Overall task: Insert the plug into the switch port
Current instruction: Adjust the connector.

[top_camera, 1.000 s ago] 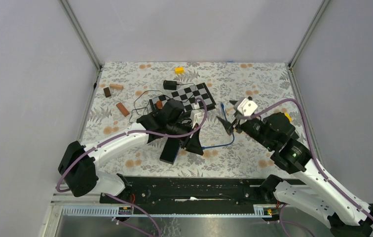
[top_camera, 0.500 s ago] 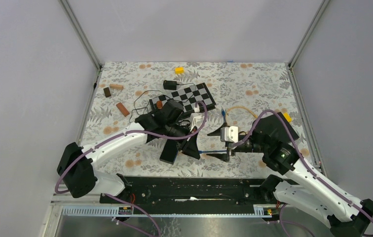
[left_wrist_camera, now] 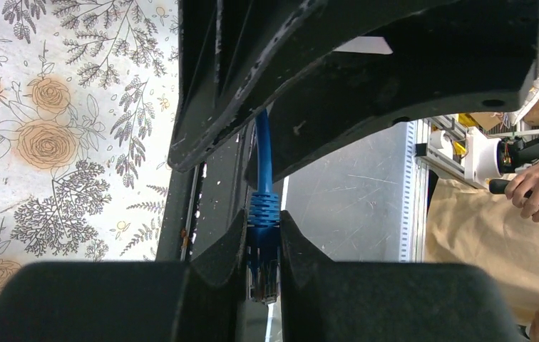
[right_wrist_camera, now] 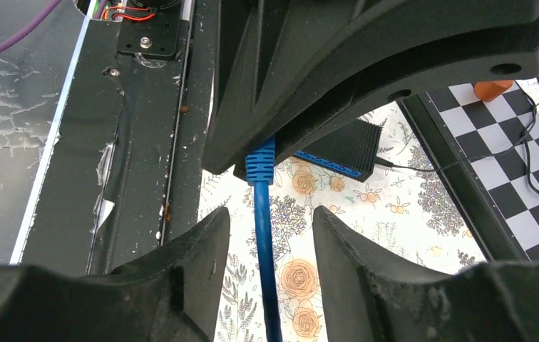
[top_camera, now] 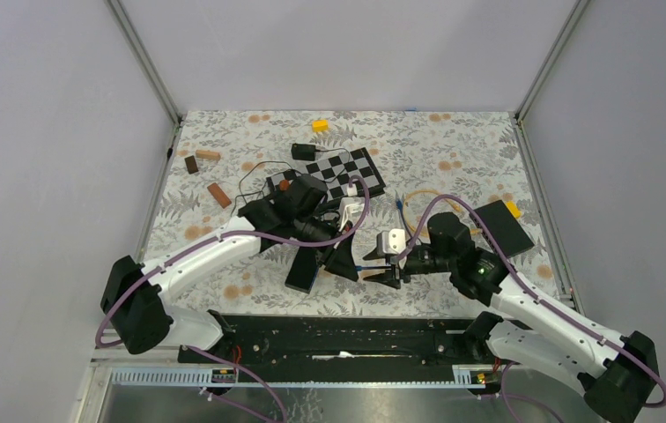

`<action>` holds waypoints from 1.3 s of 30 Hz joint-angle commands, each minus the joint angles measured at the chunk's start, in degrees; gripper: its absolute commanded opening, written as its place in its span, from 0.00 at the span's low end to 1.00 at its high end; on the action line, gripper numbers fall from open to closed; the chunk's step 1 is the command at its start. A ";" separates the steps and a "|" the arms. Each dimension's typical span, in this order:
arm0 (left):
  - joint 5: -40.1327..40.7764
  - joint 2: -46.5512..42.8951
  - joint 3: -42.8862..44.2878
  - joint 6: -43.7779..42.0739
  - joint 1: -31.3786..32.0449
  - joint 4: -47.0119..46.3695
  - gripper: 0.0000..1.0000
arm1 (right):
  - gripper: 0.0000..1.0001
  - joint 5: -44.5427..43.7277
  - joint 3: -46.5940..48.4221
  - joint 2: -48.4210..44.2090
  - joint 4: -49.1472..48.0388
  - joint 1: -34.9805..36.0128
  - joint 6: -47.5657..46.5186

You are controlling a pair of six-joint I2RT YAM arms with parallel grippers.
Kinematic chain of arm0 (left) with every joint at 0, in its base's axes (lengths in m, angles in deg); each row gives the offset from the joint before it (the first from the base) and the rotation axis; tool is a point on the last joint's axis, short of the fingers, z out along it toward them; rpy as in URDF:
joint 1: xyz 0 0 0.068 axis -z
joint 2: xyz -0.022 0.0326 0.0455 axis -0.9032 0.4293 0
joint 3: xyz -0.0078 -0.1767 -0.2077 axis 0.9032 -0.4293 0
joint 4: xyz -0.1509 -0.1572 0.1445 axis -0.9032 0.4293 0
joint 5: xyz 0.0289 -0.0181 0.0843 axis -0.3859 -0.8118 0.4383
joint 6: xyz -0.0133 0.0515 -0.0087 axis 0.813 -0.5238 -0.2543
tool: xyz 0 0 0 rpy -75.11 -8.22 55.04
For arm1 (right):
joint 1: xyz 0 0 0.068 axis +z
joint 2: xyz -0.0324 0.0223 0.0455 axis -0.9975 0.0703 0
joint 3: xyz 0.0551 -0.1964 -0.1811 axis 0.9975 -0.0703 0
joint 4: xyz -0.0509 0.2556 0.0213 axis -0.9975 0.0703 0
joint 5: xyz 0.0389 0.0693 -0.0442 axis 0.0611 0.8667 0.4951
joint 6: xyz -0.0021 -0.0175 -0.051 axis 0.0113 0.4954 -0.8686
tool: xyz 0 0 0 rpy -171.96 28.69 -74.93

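My left gripper (left_wrist_camera: 263, 249) is shut on the blue plug (left_wrist_camera: 264, 242), whose clear tip points toward the camera. From the plug a blue cable (left_wrist_camera: 263, 157) runs away between the fingers of the other arm. My right gripper (right_wrist_camera: 270, 242) is open, its fingers on either side of the blue cable (right_wrist_camera: 265, 249) without touching it, just behind the plug's ribbed boot (right_wrist_camera: 259, 167). The switch (right_wrist_camera: 341, 149) is a black box with a blue port strip, lying on the cloth beyond. From above, the left gripper (top_camera: 347, 260) and the right gripper (top_camera: 381, 266) meet beside the switch (top_camera: 303, 269).
A checkerboard (top_camera: 347, 172) with a black adapter (top_camera: 303, 152) and thin wires lies behind the arms. A yellow cable (top_camera: 426, 198) and a black box (top_camera: 504, 227) are at the right. Small brown blocks (top_camera: 218, 195) and a yellow block (top_camera: 320, 125) lie farther back. The black rail (top_camera: 338, 330) borders the front edge.
The right arm swung down and left to the left gripper, and its jaws have narrowed around the blue cable. The left arm has kept its hold and place.
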 commanded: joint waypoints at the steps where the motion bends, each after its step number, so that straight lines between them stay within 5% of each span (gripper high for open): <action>1: -1.97 -0.81 3.11 -1.55 -0.27 -0.94 0.00 | 0.50 -0.86 0.02 0.78 -3.75 -0.12 -0.77; 4: -1.07 -0.91 3.19 -2.08 -0.25 -0.93 0.00 | 0.32 -0.41 0.16 0.22 -6.36 -0.11 -0.05; 7: 0.78 -1.91 4.04 -2.65 -0.24 -1.62 0.08 | 0.00 -2.34 0.58 -0.65 -7.29 -0.18 1.82; 11: 10.22 -6.83 3.62 0.28 -0.29 -10.84 0.46 | 0.00 -13.25 3.11 -2.17 -7.10 -0.19 7.28; 17: 21.13 -14.90 1.79 0.90 -0.29 -22.87 0.84 | 0.00 -24.19 9.17 -2.22 -4.89 -0.28 11.71; 26: 26.38 -21.27 3.15 0.12 -0.38 -25.52 0.86 | 0.00 -27.08 17.92 -2.61 -3.07 -0.50 17.42; 39: 19.22 -28.65 0.57 -4.75 -0.34 -36.83 0.85 | 0.00 -17.38 26.87 -4.00 -3.00 -0.55 22.26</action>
